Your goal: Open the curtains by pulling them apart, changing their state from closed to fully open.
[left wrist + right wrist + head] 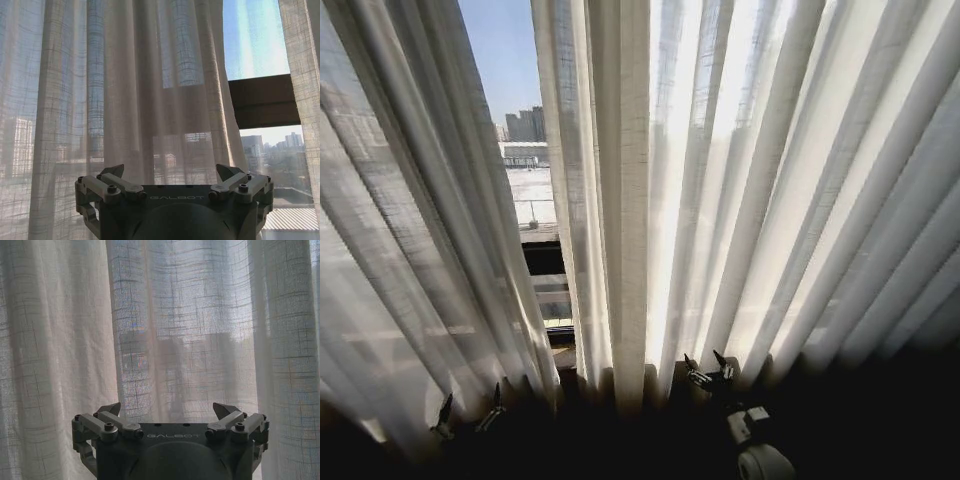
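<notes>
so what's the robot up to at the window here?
It's facing the curtains, which are only parted by a narrow gap left of centre, showing sky and buildings. The left gripper sits low before the left panel, the right gripper low before the right panel. Both are open and hold no fabric.

A gap lies between the left curtain (410,230) and the right curtain (750,190), each behind a pincer.

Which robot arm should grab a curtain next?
Probably the right. The left tool is open, low before the left curtain, close to its inner edge by the gap, but it is holding still. The right tool, also open, faces the right curtain's middle folds, farther from its edge, but it is moving.
</notes>
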Controlling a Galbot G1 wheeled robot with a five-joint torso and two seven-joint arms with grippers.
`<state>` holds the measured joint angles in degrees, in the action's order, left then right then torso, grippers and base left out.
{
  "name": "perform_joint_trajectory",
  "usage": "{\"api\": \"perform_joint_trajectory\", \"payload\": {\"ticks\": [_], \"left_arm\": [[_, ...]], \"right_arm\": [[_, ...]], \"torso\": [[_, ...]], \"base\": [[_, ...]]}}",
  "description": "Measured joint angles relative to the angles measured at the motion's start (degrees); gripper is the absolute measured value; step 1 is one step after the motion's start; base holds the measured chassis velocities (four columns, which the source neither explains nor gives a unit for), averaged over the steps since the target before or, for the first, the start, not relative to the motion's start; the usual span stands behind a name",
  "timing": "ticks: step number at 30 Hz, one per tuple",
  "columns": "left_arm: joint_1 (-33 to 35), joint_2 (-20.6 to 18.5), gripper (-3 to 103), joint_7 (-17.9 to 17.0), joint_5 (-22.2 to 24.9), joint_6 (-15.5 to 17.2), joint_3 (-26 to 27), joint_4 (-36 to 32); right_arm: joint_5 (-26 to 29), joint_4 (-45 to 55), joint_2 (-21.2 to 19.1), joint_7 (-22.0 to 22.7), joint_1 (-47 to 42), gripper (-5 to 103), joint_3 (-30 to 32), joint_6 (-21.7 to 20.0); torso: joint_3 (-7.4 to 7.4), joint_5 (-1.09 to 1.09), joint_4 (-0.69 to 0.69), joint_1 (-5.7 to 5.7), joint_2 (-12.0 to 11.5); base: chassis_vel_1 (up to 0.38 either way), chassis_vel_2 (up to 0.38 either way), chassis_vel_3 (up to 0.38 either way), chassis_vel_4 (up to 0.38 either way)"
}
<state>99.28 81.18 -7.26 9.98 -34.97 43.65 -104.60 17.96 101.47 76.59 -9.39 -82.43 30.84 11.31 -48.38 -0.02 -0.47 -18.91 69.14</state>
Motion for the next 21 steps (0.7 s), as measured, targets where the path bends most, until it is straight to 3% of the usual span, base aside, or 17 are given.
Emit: {"api": "perform_joint_trajectory", "payload": {"ticks": [12, 21], "left_arm": [[0.05, 0.01, 100, 0.00, 0.00, 0.00, 0.00, 0.00], [0.02, 0.01, 100, 0.00, 0.00, 0.00, 0.00, 0.00]], "right_arm": [[-0.97, 1.83, -2.53, -1.50, -0.31, 100, -1.09, 0.47], [-1.42, -2.80, -3.68, 0.04, 3.51, 100, -6.57, 0.28]], "torso": [[0.05, 0.00, 0.00, 0.14, 0.08], [0.00, 0.00, 0.00, 0.00, 0.00]], "base": [[-0.033, 0.020, 0.032, -0.022], [0.017, -0.023, -0.014, 0.029]]}}
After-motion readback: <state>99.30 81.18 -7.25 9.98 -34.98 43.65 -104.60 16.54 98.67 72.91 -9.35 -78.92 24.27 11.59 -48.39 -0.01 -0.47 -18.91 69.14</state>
